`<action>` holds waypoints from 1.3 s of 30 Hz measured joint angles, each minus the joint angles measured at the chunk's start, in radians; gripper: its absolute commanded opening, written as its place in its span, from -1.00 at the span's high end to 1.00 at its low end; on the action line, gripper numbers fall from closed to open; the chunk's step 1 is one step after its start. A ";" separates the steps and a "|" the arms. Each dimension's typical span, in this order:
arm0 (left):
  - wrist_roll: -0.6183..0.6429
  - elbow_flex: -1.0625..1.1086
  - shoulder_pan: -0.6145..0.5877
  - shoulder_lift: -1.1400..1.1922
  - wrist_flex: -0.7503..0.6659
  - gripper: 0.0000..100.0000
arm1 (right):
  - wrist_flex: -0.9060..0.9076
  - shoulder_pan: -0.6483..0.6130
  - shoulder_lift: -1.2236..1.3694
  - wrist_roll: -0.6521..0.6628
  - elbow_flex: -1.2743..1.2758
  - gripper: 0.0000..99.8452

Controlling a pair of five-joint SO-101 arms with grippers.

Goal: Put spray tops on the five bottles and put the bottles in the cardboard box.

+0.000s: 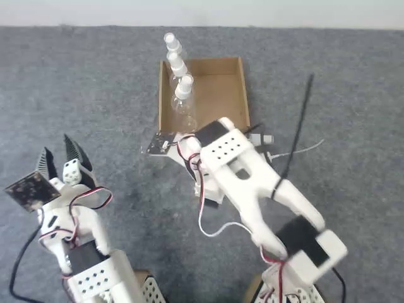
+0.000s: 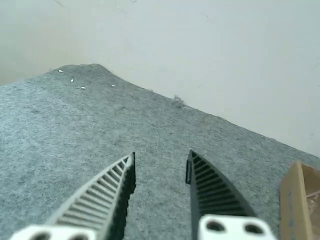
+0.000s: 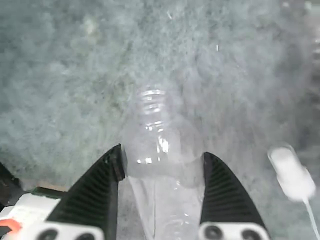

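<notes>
High view, 8 o'clock: left gripper (image 1: 62, 153) raised over grey carpet (image 1: 95, 82), dark ribbed fingers (image 1: 77, 151) spread wide with nothing between them. Its own wrist view agrees: jaws apart, bare carpet beyond them, a pale wall (image 2: 225, 50) behind, and a corner of the cardboard box (image 2: 300, 200) off toward 4 o'clock. High view, 12 o'clock: the cardboard box (image 1: 218, 66) sits open-topped on the carpet. Three bottles (image 1: 178, 63), each with a white spray top fitted, stand upright in a row along the box's 9 o'clock wall, the line running from the near corner toward 12. Centre of the table: the right arm reaches from 5 o'clock up to the box's near edge, and the white arm body covers its jaws from above. Right wrist view: right gripper (image 3: 162, 155) is closed on a clear uncapped bottle (image 3: 152, 115), one dark finger (image 3: 107, 175) pressed to each shoulder, the threaded neck bare and pointing away from the wrist over the carpet. Whether this bottle rests on the carpet or is lifted cannot be told. A loose spray top (image 3: 290, 172) lies near it on the carpet, apart from the jaws; from above it (image 1: 264, 139) lies at 3 o'clock of the right arm, just outside the box's near corner, its thin white tube trailing toward 3. A thin black rod (image 1: 302, 123) slants beside it.
</notes>
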 measured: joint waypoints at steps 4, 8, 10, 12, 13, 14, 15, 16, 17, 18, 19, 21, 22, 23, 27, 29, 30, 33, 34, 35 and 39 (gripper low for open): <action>0.000 0.002 0.000 0.000 0.000 0.68 | 0.052 0.000 -0.081 0.000 0.000 0.86; 0.000 0.002 0.002 0.000 0.000 0.68 | 0.107 0.000 -0.129 0.000 0.000 0.86; 0.000 0.002 0.002 0.000 0.000 0.68 | 0.127 0.000 -0.144 -0.048 0.000 0.86; 0.000 0.002 0.002 0.000 0.000 0.68 | 0.141 0.000 -0.158 -0.101 0.000 0.86; 0.000 0.002 0.002 0.000 0.000 0.68 | 0.143 0.000 -0.166 -0.124 0.000 0.86; 0.000 0.002 0.002 0.000 0.000 0.68 | 0.146 0.000 -0.173 -0.141 0.000 0.86; 0.000 0.002 0.002 0.000 0.000 0.68 | 0.147 0.000 -0.184 -0.153 0.005 0.86; 0.000 0.002 0.002 0.000 0.000 0.68 | 0.147 0.000 -0.199 -0.161 0.017 0.86; 0.000 0.002 0.002 0.000 0.000 0.68 | 0.147 0.000 -0.218 -0.167 0.034 0.86; 0.000 0.002 0.002 0.000 0.000 0.68 | 0.147 0.000 -0.241 -0.172 0.057 0.86; 0.000 0.002 0.002 0.000 0.000 0.68 | 0.147 0.000 -0.267 -0.178 0.081 0.86; 0.000 0.002 0.002 0.000 0.000 0.68 | 0.147 0.002 -0.327 -0.210 0.120 0.85; 0.000 0.002 0.002 0.000 0.000 0.68 | 0.144 0.006 -0.361 -0.227 0.132 0.85; 0.000 0.002 0.002 0.000 0.000 0.68 | 0.138 0.014 -0.396 -0.241 0.150 0.86; 0.000 0.002 0.002 0.000 0.000 0.68 | 0.092 0.069 -0.506 -0.264 0.207 0.86; 0.000 0.002 0.002 0.000 0.000 0.68 | 0.066 0.121 -0.542 -0.269 0.226 0.86; 0.000 0.002 0.002 0.000 0.000 0.68 | 0.051 0.149 -0.552 -0.270 0.230 0.86; 0.000 0.002 0.002 0.000 0.000 0.68 | -0.011 0.245 -0.583 -0.276 0.256 0.86; 0.000 0.002 0.002 0.000 0.000 0.68 | -0.037 0.281 -0.588 -0.288 0.270 0.86; 0.000 0.002 0.002 0.000 0.000 0.68 | -0.068 0.311 -0.588 -0.305 0.284 0.86; 0.000 0.002 0.002 0.000 0.000 0.68 | -0.184 0.410 -0.588 -0.365 0.328 0.86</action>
